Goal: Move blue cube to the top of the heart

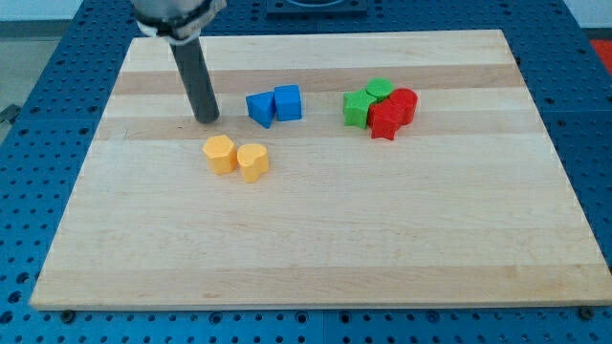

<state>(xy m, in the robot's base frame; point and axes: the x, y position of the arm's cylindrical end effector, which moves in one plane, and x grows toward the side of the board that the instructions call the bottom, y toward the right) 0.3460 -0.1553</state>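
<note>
my tip left of blue cube, touching nothing, no fingers here

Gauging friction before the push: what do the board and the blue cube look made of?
The board looks like pale wood with a smooth finish: lengthwise grain and plank strips show. The blue cube seems to be painted wood or plastic, evenly coloured and matte; I can't tell which. My tip stands to the view's left of it.

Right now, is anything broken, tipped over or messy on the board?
Nothing stands out. My tip rests on the board, left of two blue blocks. Two yellow blocks sit below them. Green blocks and red blocks huddle together on the right. Nothing looks damaged.
</note>
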